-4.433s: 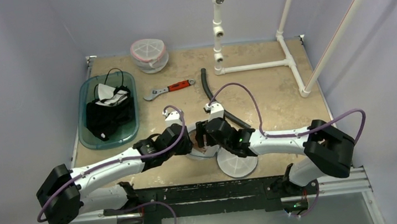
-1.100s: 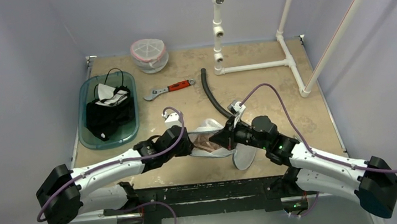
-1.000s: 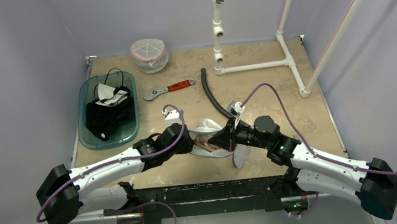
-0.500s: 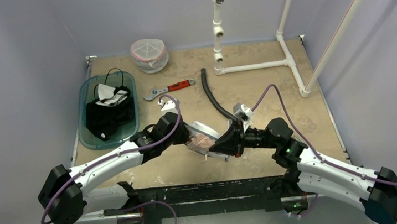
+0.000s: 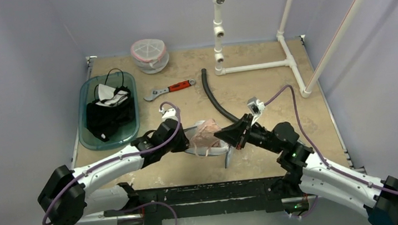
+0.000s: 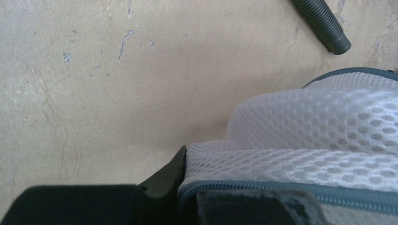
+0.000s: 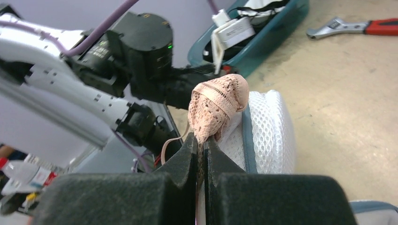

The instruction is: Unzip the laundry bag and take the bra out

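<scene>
The white mesh laundry bag (image 5: 201, 151) with a grey-blue zipper (image 6: 281, 190) lies open near the front middle of the table. My left gripper (image 5: 185, 142) is shut on the bag's zippered edge; in the left wrist view the mesh (image 6: 305, 126) fills the right side beside my gripper (image 6: 187, 187). A pink lace bra (image 5: 205, 132) hangs bunched above the bag's mouth. My right gripper (image 5: 224, 136) is shut on it. In the right wrist view the bra (image 7: 218, 105) sticks up from my pinched gripper (image 7: 200, 140), with the bag (image 7: 267, 126) just behind it.
A teal bin (image 5: 82, 125) holding dark garments sits at the left. Behind the bag lie a red-handled wrench (image 5: 169, 89) and a black ribbed hose (image 5: 215, 99). A second mesh bag (image 5: 149, 55) stands at the back. A white pipe frame (image 5: 258, 64) occupies the back right.
My left gripper has closed on the bag's edge. My right gripper has drawn back to the right and up, pulling the pink bra out of the bag's mouth.
</scene>
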{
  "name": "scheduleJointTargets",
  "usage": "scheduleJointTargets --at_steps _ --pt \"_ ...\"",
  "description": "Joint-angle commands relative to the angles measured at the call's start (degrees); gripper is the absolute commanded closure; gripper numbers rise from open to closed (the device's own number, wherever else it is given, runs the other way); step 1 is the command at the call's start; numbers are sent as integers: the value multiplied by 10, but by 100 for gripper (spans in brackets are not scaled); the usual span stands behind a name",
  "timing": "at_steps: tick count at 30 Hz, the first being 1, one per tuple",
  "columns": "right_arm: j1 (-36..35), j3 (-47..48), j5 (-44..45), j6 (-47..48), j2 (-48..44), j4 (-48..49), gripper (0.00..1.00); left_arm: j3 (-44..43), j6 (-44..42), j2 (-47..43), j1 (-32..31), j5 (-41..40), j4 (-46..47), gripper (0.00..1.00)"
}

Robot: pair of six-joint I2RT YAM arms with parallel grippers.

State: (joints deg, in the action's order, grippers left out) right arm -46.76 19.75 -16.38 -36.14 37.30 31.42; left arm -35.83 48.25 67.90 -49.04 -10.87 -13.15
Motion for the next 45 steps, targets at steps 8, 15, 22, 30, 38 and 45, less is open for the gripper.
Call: scheduleJointTargets --at_steps 8,15,22,30,38,45 --pt "-2 -23 150 -107 0 84 100 34 -3 13 13 -35 -26 100" --pt "-2 -43 118 -135 -6 179 100 48 -6 38 11 -44 -16 100" --pt "-2 -37 105 -127 -6 191 100 57 -6 40 11 -51 -16 100" --pt "-2 -3 81 -80 24 110 100 34 -13 -16 11 -30 -41 64" --pt "-2 -3 95 -44 32 46 100 -52 -51 -121 11 -35 -132 32" --pt "-2 -4 119 -17 37 8 100 -152 -99 -172 11 -87 -242 12"
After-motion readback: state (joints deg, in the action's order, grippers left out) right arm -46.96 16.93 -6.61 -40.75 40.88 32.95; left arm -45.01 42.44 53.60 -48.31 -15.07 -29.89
